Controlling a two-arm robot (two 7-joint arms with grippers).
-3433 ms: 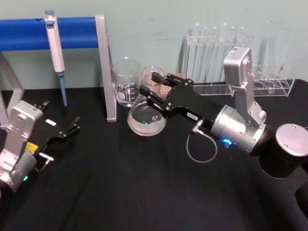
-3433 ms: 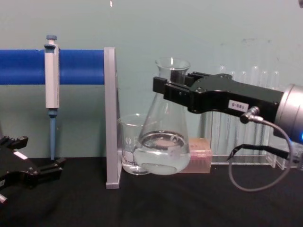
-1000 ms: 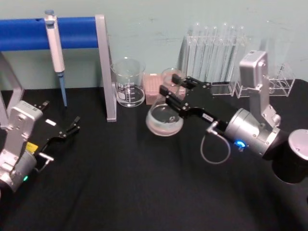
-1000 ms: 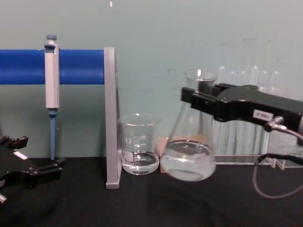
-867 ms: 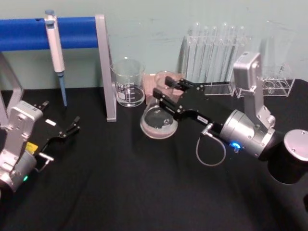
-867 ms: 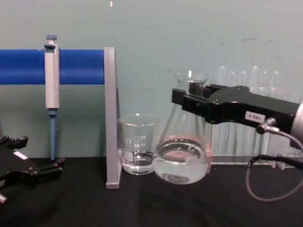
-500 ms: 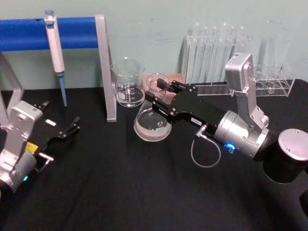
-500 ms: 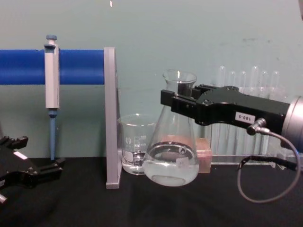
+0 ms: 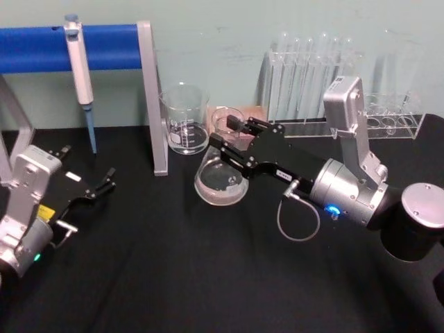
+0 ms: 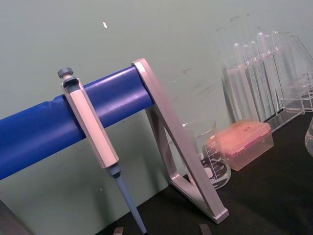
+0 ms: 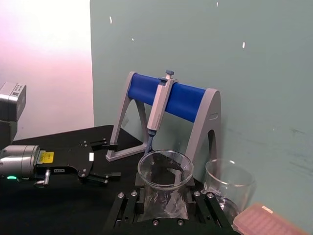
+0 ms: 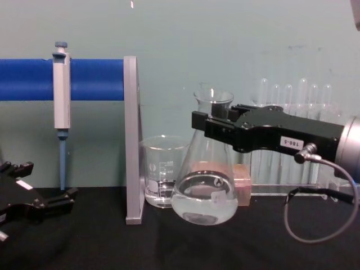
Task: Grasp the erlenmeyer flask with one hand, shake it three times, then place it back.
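**A:** Where is the flask, and what holds it?

**B:** The flask [image 12: 205,194] is near the worktop's [image 9: 173,277] back edge, about midway along, just in front of a beaker [image 12: 163,169]. The right gripper [image 12: 210,126] reaches in from the right. Its two jaws are closed on the neck, just under the flared rim. I cannot tell whether the base touches the worktop. The left gripper [image 9: 87,166] rests near the left edge, fingers spread, holding nothing.

**A:** How will it handle?

**B:** Likely fragile and slippery, since it is smooth, rigid glass. Clear liquid pools in the wide base, so it should feel bottom-heavy and slosh when shaken. The neck is the sensible hold, because the rim would catch the flask if it slipped.

**A:** Do the views differ?

**B:** The chest view shows the liquid level from the side. The head view looks down through the glass to the base. The right wrist view shows the open mouth between the jaws, with the left gripper beyond.
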